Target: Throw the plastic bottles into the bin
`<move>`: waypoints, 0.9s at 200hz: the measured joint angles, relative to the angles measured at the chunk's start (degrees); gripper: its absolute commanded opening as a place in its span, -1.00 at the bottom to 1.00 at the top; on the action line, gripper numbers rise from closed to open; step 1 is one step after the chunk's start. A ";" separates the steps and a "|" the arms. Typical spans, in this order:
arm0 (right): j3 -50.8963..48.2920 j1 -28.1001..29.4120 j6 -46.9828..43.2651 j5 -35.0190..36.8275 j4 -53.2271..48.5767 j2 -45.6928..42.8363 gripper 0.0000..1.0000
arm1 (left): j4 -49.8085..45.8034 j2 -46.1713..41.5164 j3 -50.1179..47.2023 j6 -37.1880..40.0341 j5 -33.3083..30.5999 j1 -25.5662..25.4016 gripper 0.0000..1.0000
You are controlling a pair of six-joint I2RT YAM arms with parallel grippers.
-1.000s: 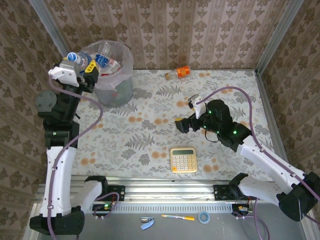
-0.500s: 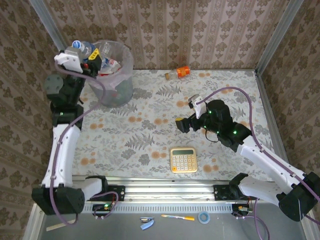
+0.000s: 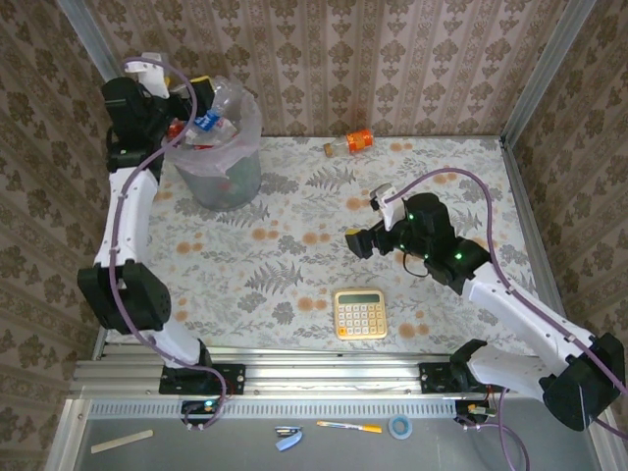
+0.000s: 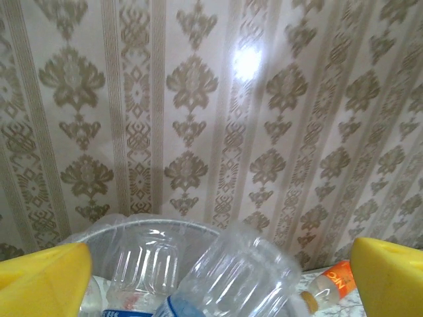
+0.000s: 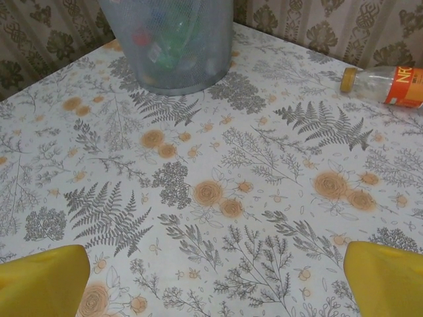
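Most bottles sit piled in the bin far left; left gripper over its rim, jaws wide apart, a clear bottle lying loose between the pads, not clamped; one orange-label bottle left at the far edge of the table; right gripper mid-table, jaws apart, empty; looks nearly done.

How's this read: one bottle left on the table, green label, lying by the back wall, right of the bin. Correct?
Not quite: the label is orange, not green. The right wrist view shows it plainly on the bottle. The rest holds: it is the one bottle left on the table, lying by the back wall, right of the bin.
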 measured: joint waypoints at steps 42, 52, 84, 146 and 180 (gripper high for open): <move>4.31 -1.68 3.13 0.04 -1.66 9.81 1.00 | -3.10 -13.79 0.85 0.92 -0.15 0.02 1.00; 6.34 -2.25 4.63 0.13 -2.34 12.46 1.00 | -3.87 -16.76 0.83 1.38 -0.15 0.07 1.00; 14.97 -4.59 11.67 0.44 -4.87 22.03 1.00 | -6.51 -23.78 -1.64 2.69 -0.11 0.39 1.00; 26.01 -10.82 29.14 -0.02 -8.50 35.65 1.00 | -13.51 -33.31 -9.73 4.20 0.59 0.42 1.00; 33.27 -13.20 36.24 -0.04 -9.57 42.95 1.00 | -16.13 -38.01 -12.37 4.63 0.59 0.44 1.00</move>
